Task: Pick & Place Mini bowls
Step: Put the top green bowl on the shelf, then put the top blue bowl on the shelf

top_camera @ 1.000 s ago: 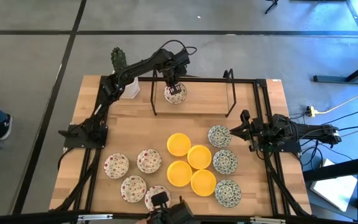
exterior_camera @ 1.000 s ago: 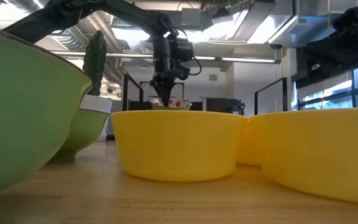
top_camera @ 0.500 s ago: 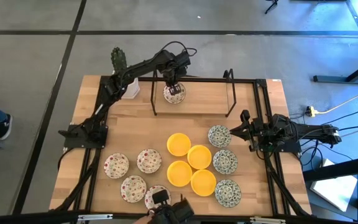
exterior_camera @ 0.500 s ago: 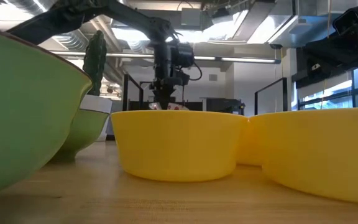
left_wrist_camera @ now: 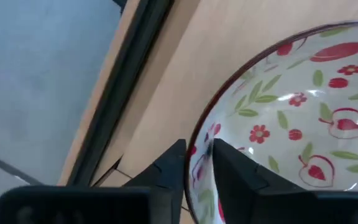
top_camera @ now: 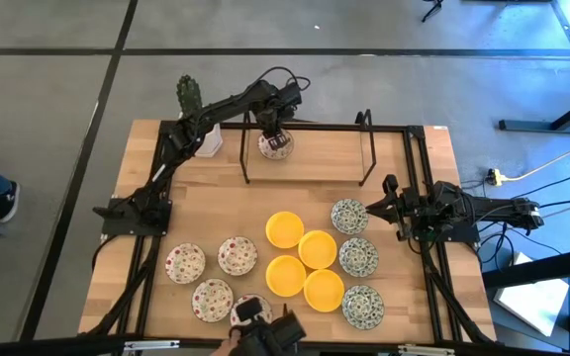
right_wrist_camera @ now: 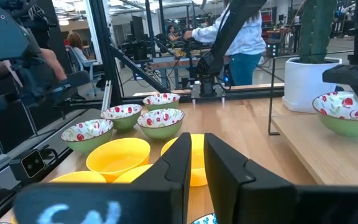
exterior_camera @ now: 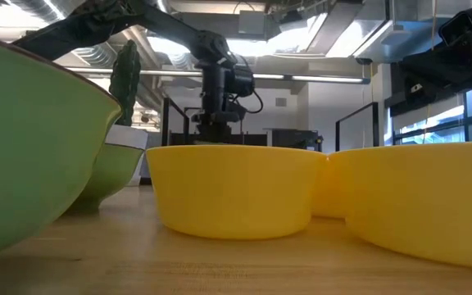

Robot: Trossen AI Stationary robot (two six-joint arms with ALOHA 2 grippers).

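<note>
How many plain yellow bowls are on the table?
4, clustered mid-table in the overhead view: one at the cluster's far left, one to its right, one nearer the front, one front right. None seem hidden.

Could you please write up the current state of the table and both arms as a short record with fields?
left gripper: at the table's far edge, its fingers astride the rim of a red-patterned bowl set down there
right gripper: waiting at the right side, holding nothing
yellow bowls: four, clustered mid-table
green-grey patterned bowls: three in a column right of the yellow ones
other red-patterned bowls: four, near left
cactus pot: far left corner
</note>
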